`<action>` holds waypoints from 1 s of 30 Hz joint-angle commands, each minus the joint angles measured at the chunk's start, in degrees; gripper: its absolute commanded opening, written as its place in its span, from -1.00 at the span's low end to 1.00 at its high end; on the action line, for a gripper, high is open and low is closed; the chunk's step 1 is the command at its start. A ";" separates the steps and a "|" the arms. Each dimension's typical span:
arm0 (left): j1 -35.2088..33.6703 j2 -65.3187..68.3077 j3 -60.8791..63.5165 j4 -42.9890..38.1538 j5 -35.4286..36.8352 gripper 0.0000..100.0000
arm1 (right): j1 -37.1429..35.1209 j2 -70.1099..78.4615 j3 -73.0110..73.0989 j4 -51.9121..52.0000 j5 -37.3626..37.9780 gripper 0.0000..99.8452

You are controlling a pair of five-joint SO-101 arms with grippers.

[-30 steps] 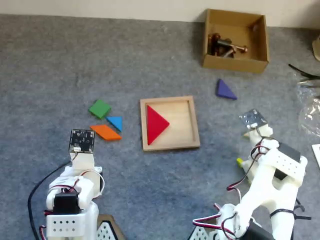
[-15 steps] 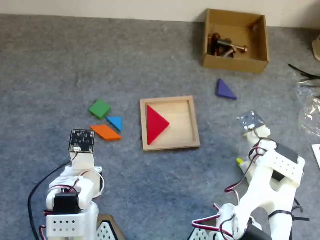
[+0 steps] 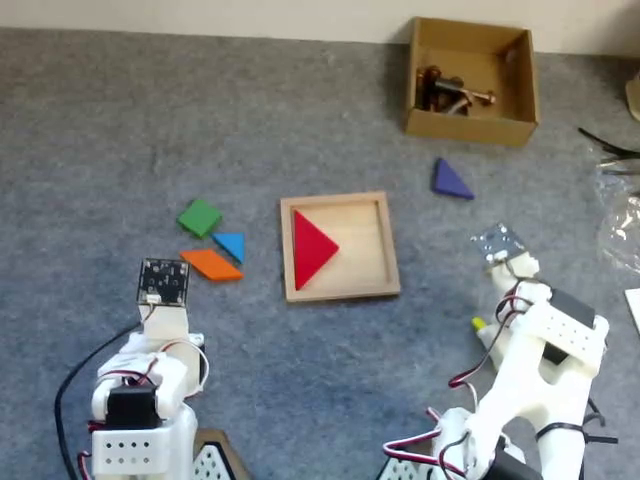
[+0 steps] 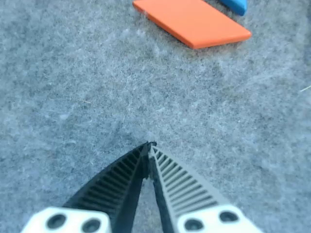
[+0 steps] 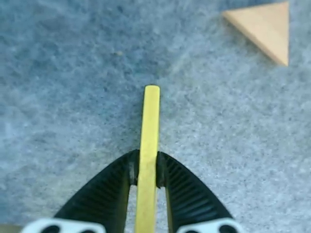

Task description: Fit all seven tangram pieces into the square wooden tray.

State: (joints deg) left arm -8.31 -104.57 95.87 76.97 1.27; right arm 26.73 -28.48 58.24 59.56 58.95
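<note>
1. The square wooden tray lies near the middle of the grey, felt-covered counter.
2. A red triangle lies flat inside the tray, its long edge along the tray's left wall and its point towards the middle. The rest of the tray floor is bare wood.
3. Three pieces sit close together on the counter to the left of the tray: a green square, a small blue triangle just beside it, and an orange parallelogram nearest the left arm.
4. A purple triangle lies alone on the counter beyond the tray's far right corner, between the tray and a cardboard box holding small metal-looking items.
5. The right hand is clamped on a yellow piece, gripped on edge so that it shows as a thin strip reaching past the fingertips above the felt. In the high view a bit of yellow shows beside this arm, to the right of the tray and nearer the arm bases.
6. The left hand is closed tip to tip with nothing between its fingers. It hangs over bare felt, a little short of the orange parallelogram.
</note>
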 commanded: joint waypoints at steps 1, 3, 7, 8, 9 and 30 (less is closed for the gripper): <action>-0.66 -0.31 1.27 0.44 -0.35 -0.99 | -0.84 0.31 0.31 2.07 0.35 -0.99; -0.66 -0.31 1.27 0.44 -0.35 -0.99 | -1.01 0.31 -1.71 3.74 0.35 -0.99; -0.66 -0.31 1.27 0.44 -0.35 -0.99 | -1.10 0.40 -5.93 7.34 0.26 -0.99; -0.66 -0.31 1.27 0.44 -0.35 -0.99 | -1.10 0.66 -6.90 8.48 0.18 -0.99; -0.66 -0.31 1.27 0.44 -0.35 -0.99 | -1.19 0.84 -8.13 9.45 0.18 -0.99; -0.66 -0.31 1.27 0.44 -0.35 -0.99 | -18.42 0.92 -26.24 10.95 -23.47 -0.99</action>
State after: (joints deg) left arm -8.31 -104.57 95.87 76.97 1.27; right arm 11.25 -27.43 37.76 69.58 39.69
